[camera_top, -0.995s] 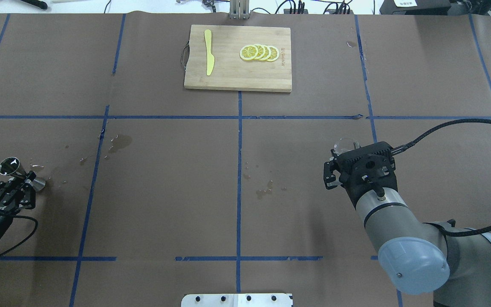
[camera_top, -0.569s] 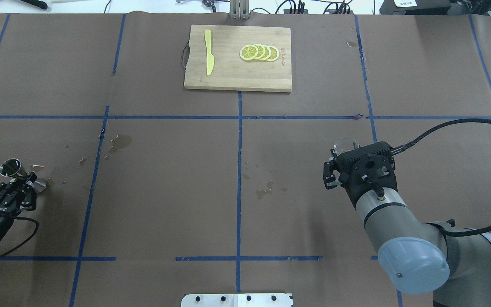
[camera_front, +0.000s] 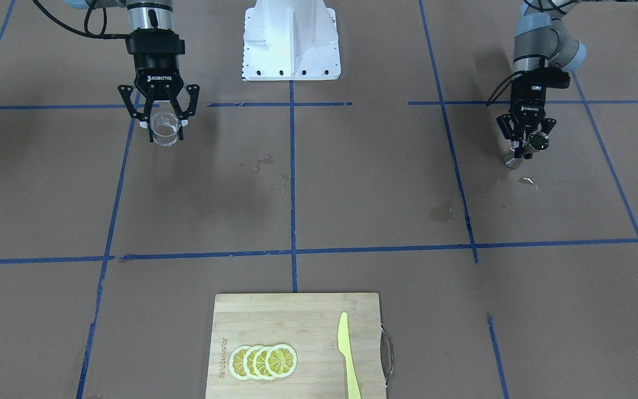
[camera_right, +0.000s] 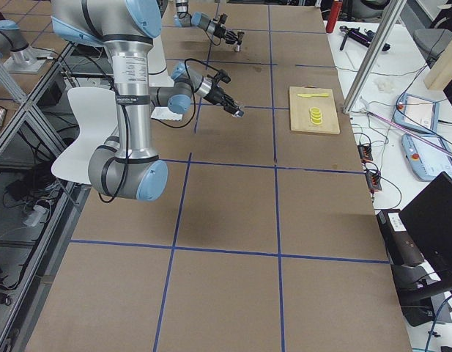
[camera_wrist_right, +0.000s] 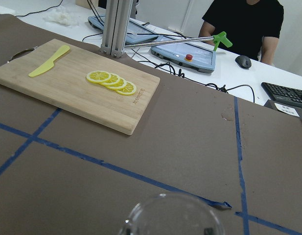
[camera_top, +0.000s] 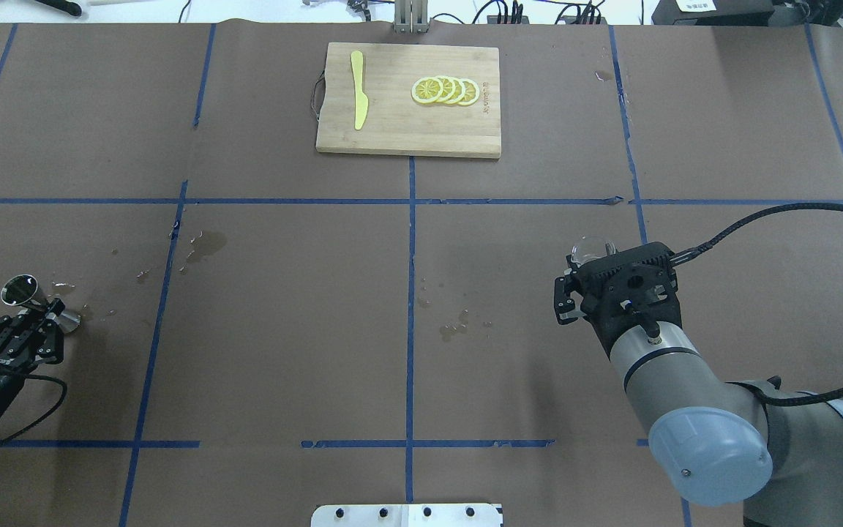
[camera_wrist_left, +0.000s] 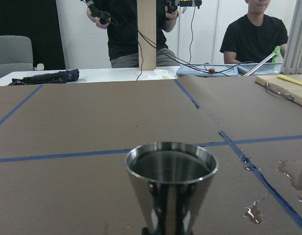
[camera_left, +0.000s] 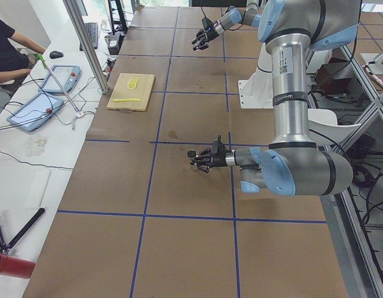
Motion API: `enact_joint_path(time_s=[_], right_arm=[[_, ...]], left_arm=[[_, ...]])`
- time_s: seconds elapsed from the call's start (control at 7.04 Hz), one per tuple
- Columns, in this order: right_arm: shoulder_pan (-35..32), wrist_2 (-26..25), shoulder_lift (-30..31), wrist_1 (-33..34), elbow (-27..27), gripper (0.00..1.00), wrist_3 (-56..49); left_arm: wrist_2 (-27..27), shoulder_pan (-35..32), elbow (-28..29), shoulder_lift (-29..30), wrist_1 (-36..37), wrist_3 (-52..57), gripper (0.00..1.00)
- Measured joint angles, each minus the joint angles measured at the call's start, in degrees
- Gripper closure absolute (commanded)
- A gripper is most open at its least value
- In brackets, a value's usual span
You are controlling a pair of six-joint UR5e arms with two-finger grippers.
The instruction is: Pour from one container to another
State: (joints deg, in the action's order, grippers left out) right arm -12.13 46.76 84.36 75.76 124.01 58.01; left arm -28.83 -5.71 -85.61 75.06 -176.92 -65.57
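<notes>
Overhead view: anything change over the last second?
The left gripper, shut on the steel jigger, barely moved. Nothing was grasped or let go. The right gripper with the glass cup, the cutting board, the lemon slices and the knife stayed put.

Tabletop: covered from edge to edge with brown paper.
Grid: blue tape lines cross the paper and divide it into large rectangles.
Far middle: a wooden cutting board lies flat where the centre line ends, with its metal handle on the left.
Left: wet patches beside a tape line, with smaller drops nearer the left edge.
Centre: scattered droplets just right of the centre line.
Near edge: a white mounting plate, in the middle.
</notes>
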Motion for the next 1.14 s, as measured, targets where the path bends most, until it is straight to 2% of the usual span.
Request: enact_joint_path(time_s=[0.57,0.71,0.85,1.14], right_arm=[[0.00,0.00,-0.21,0.04,0.09,0.91,0.00],[0.00,0.00,-0.23,0.06,0.09,0.91,0.00],[0.00,0.00,-0.24,0.06,0.09,0.91,0.00],[0.00,0.00,-0.25,0.01,0.12,0.91,0.00]], left_arm=[[0.00,0.19,-0.01,0.00,-0.02,-0.08,0.72],[0.00,0.22,-0.02,0.00,-0.04,-0.09,0.70],[0.00,0.24,-0.02,0.00,-0.04,-0.09,0.64],[0.00,0.27,0.00,0.00,-0.08,-0.09,0.61]])
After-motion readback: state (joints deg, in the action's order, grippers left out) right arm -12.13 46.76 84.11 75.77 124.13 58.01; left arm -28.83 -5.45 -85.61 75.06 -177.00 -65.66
